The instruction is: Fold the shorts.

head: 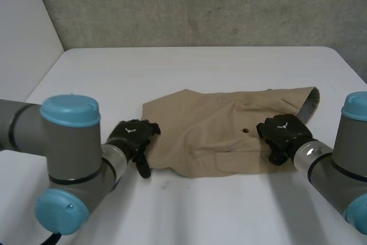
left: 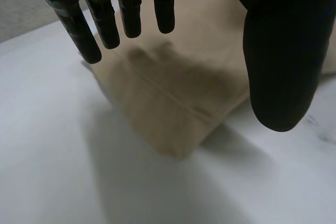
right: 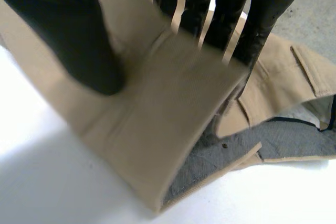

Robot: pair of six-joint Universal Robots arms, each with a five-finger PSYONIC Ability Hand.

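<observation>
White bench (head: 189,67). On its middle, tan shorts (head: 218,136) spread mostly flat. At the edge nearest the right arm, right hand (head: 282,133), thumb and fingers (right: 262,3) pinching a lifted flap, grey lining showing, likely to carry it across for a fold. Over the opposite corner, left hand (head: 133,137), fingers (left: 128,9) straight, spread, holding nothing, probably poised to grasp there.

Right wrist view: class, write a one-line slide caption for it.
Right hand pinching a raised flap of the tan shorts between thumb and fingers, grey lining exposed, above the white table.
</observation>
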